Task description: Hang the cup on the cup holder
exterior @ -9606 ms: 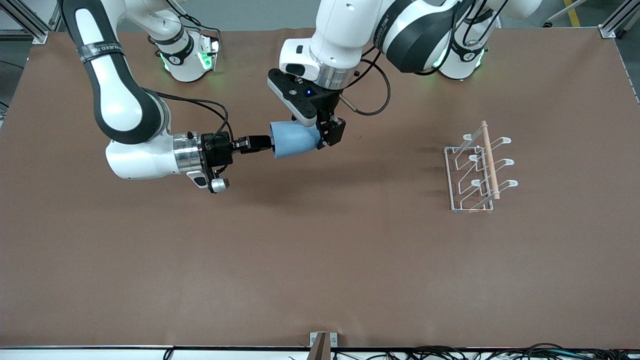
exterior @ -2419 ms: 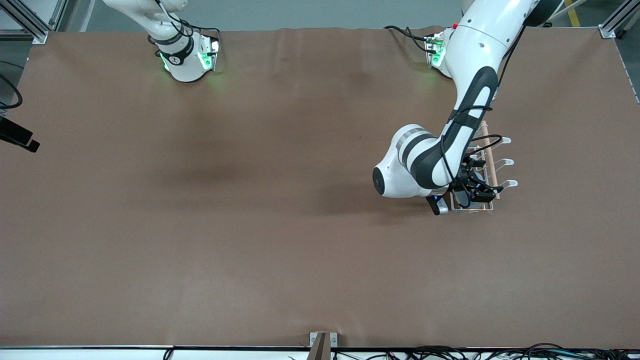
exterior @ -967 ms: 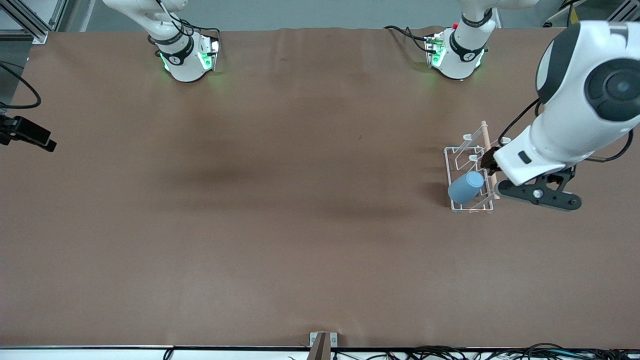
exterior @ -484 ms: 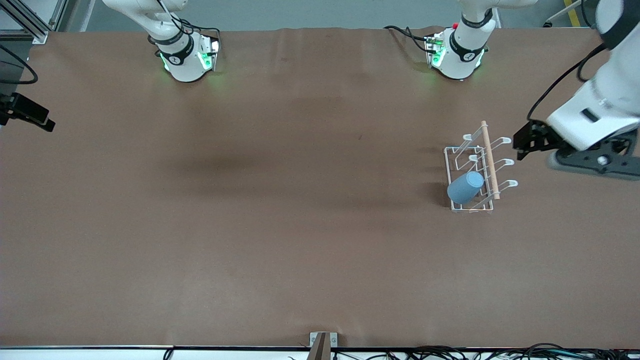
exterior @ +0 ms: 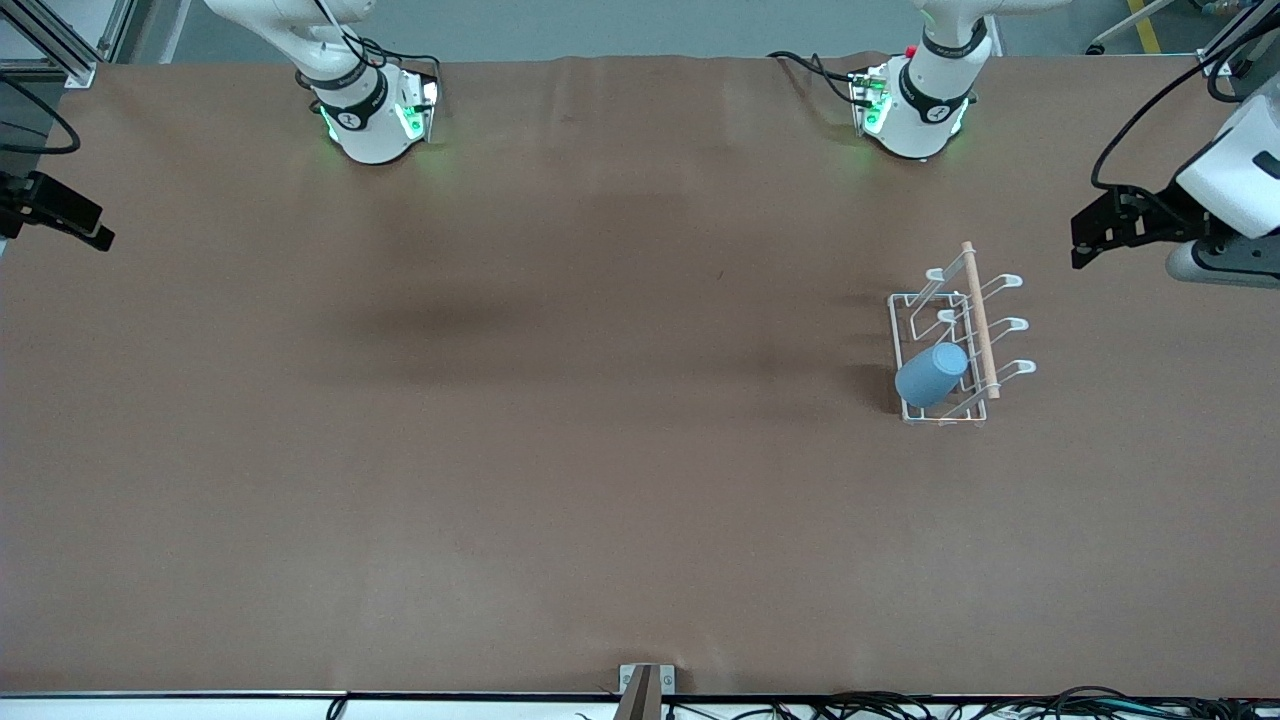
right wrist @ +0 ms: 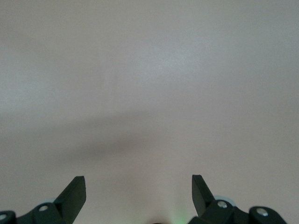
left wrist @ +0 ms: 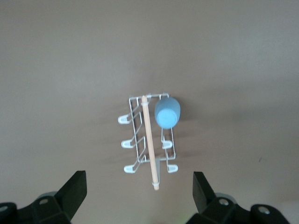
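Observation:
The light-blue cup (exterior: 930, 374) hangs tilted, mouth down, on a prong of the white wire cup holder (exterior: 977, 312), at the rack's corner nearest the front camera. In the left wrist view the cup (left wrist: 167, 112) and the cup holder (left wrist: 148, 135) lie well below. My left gripper (exterior: 1085, 235) is high over the table on the left arm's side, apart from the rack, open and empty (left wrist: 139, 182). My right gripper (exterior: 85, 225) hangs at the right arm's end of the table, open (right wrist: 138, 184) with only bare table under it.
A brown mat (exterior: 560, 450) covers the table. Both arm bases (exterior: 375, 115) stand along the edge farthest from the front camera. A small bracket (exterior: 645, 685) sits at the nearest edge.
My left gripper has drawn up and away from the rack toward the left arm's end of the table. The cup has gone onto its prong. The right gripper has opened and moved up and away toward the right arm's end.

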